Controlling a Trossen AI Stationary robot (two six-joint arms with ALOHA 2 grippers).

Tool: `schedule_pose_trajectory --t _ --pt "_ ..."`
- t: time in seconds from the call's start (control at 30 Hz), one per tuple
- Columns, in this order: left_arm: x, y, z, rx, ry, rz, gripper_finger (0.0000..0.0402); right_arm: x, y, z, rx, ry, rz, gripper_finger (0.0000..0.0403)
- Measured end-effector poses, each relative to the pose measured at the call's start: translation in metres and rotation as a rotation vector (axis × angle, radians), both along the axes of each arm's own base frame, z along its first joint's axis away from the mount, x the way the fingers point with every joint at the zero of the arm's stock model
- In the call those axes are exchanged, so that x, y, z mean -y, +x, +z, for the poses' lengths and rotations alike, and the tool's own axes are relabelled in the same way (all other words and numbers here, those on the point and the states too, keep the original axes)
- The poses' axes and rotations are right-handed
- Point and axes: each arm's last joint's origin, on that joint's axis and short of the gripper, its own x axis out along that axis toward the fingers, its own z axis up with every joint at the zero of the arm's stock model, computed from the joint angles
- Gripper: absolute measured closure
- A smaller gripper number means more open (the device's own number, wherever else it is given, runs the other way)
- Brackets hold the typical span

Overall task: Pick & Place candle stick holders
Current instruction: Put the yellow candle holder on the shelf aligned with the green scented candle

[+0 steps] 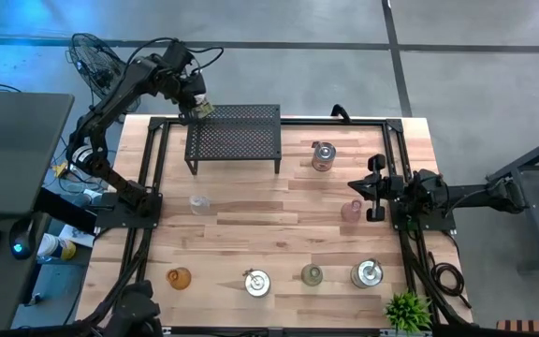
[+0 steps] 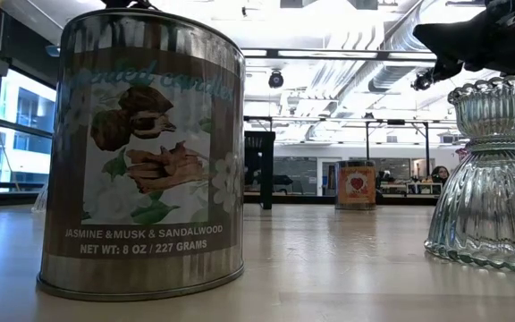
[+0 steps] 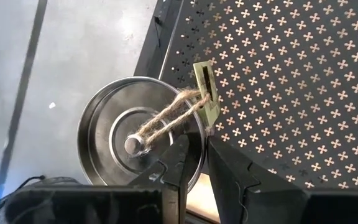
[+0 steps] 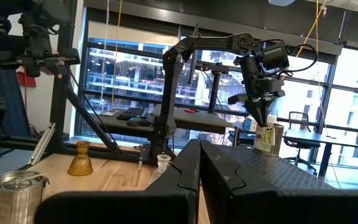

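Left gripper (image 3: 194, 163) clamps silver candle holder (image 3: 138, 146) by its rim — at the black rack's (image 1: 234, 139) far-left corner, overhanging the table (image 1: 279, 239) edge. Right gripper (image 1: 372, 188) (jaws closed, empty) waits beside pink holder (image 1: 351, 211). Open office behind.

Grey concrete floor (image 1: 457, 84), tall windows (image 4: 129, 81), exposed ceiling ducts (image 2: 365, 63)

- Four silver tin holders (image 1: 256, 282): three on the table, one above the rack.
- Four glass holders (image 1: 178, 277).
- One black perforated rack (image 1: 234, 137).
- One green plant (image 1: 406, 309).
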Motion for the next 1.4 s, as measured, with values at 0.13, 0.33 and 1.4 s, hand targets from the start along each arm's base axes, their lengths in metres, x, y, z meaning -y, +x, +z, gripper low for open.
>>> schedule_pose_trajectory --t 0.13,0.33,1.4 --pt "0.003 0.005 0.004 -0.011 0.027 -0.010 0.0349 0.000 0.000 0.000 0.000 0.000 0.000 0.0402" --pt "0.008 0.007 0.020 0.011 0.045 0.001 0.0349 0.000 0.000 0.000 0.001 0.000 0.000 0.0402" --pt "0.263 0.026 -0.053 0.293 -0.249 -0.168 0.0401 -0.004 0.001 0.001 0.008 0.036 0.143 0.0402"
